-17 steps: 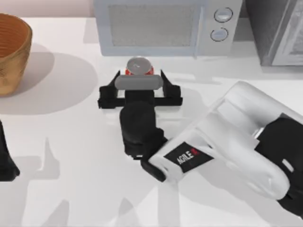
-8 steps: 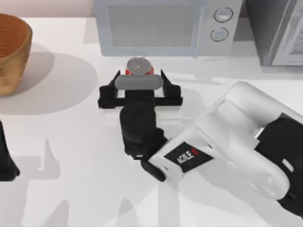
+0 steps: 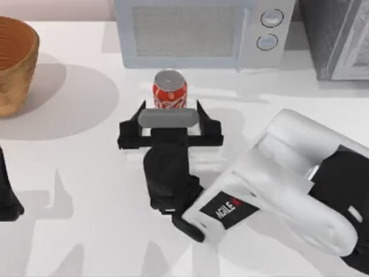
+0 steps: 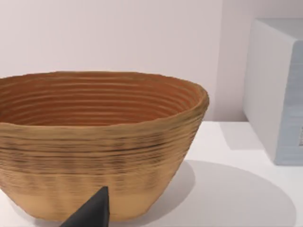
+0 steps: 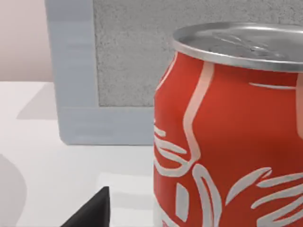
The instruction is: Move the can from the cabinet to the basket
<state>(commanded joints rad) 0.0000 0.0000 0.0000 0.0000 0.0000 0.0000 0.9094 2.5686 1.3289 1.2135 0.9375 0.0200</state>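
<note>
Table [image 3: 86,173]: white, flat, carrying everything below.

Right arm [image 3: 288,173]: white shell, black forearm, reaching in from the lower right toward table centre. Compared with a second ago it sits slightly nearer the front edge; the wrist has pulled back from the microwave.

Microwave [image 3: 196,32]: light grey, two round knobs, at the back of the table, centre. Unmoved.

Cabinet [image 3: 337,37]: dark speckled side, pale framed front, back right corner. Unmoved.

Basket [image 3: 17,63]: orange-brown, ribbed, at the far left edge. Unmoved. Left wrist view looks straight at its wall and open mouth [image 4: 99,142].

Right gripper [image 3: 170,112]: fingers spread wide, one to each side, holding nothing. A second ago the can's top sat between the finger bases against the grey bar; now the bar lies just in front of the can, more of the red wall showing.

Can [image 3: 169,90]: red, white script, silver top, upright on the table just in front of the microwave door, well apart from the basket and out of the cabinet. Position unchanged. Close in the right wrist view [image 5: 232,137].

Left arm [image 3: 8,196]: black, parked at the left edge. Cannot tell its fingers' state.
</note>
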